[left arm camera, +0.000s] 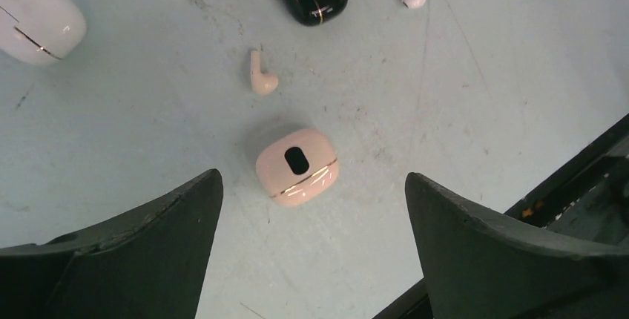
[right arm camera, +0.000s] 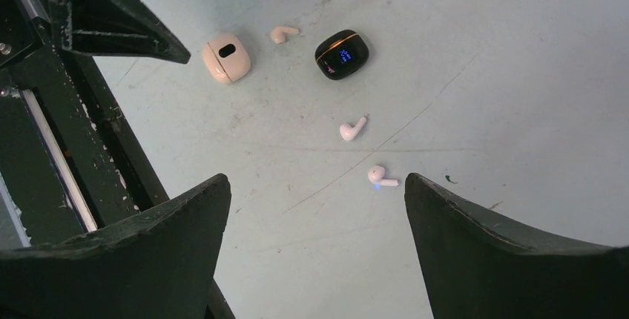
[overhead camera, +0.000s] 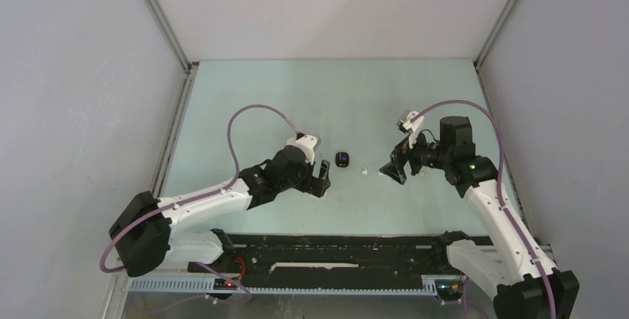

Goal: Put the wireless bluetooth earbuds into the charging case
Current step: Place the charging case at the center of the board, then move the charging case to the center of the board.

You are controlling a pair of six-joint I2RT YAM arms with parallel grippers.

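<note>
Earbuds [right arm camera: 351,128] loose on the tabletop [right arm camera: 504,59]
Left pincer [left arm camera: 313,176] hung with its jaws wide apart over the shut pink case [left arm camera: 297,167], holding nothing; right pincer [right arm camera: 317,178] stood apart and empty too. 1 pink earbud [left arm camera: 261,76] lay just beside that case, with 2 white ones nearer the black case [right arm camera: 341,53]. They looked light, hard and slick, likely to skid; pinching across the bulb, stem left free, seemed safest.
</note>
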